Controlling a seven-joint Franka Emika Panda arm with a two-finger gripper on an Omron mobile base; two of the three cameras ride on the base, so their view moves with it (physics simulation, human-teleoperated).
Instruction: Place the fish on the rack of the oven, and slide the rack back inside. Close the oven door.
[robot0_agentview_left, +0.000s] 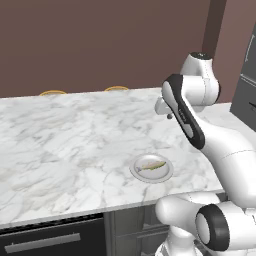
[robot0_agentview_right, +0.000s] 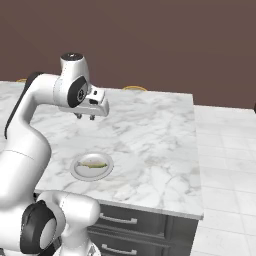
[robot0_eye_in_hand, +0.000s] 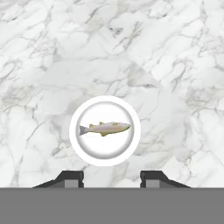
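Fish (robot0_eye_in_hand: 105, 128) lying flat on round white plate (robot0_eye_in_hand: 131, 151), center-left of hand view, just above the two dark fingertips (robot0_eye_in_hand: 72, 178) at bottom edge. Long axis running left-right across frame, tail at left, head at right, roughly parallel to the line joining the tips, so grip probably needs a wrist turn to close across the narrow body. Gripper (robot0_agentview_right: 85, 117) hanging well above marble counter (robot0_agentview_right: 150, 130), upper left of right base view, fish (robot0_agentview_right: 93, 164) below it and toward frame bottom. Jaws apart w/ nothing between, not yet descended; fish on plate near counter's front edge in left base view.
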